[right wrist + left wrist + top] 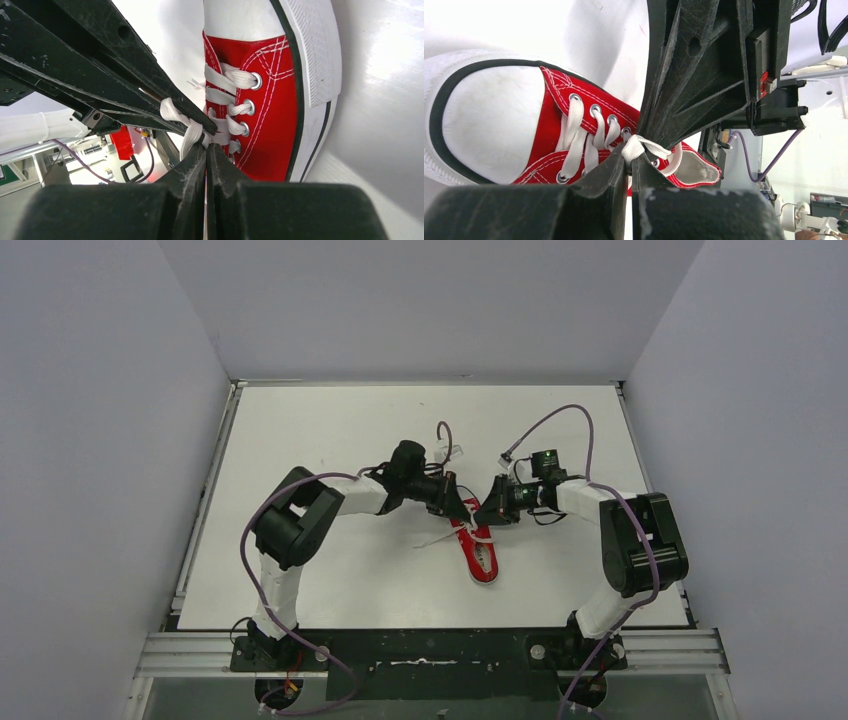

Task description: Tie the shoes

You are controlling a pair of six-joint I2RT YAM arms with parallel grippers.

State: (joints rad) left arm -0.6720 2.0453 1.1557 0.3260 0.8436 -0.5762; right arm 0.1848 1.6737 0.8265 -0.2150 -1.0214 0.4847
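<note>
I'm pinching the left tool [629, 167] tight on the white laces [636, 147] of the red sneaker [480, 552], and the right tool [206, 152] is clamping them from the opposite side. The sneaker is lying near the middle of the surface [330, 580], both tools meeting over its eyelets.

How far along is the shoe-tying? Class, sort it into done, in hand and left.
Done: the laces run through the eyelets of the shoe. In hand: the left gripper and right gripper are each shut on the laces by the top eyelets. Left: no bow shows, and a loose end lies on the table, so the tying itself looks still to do.
</note>
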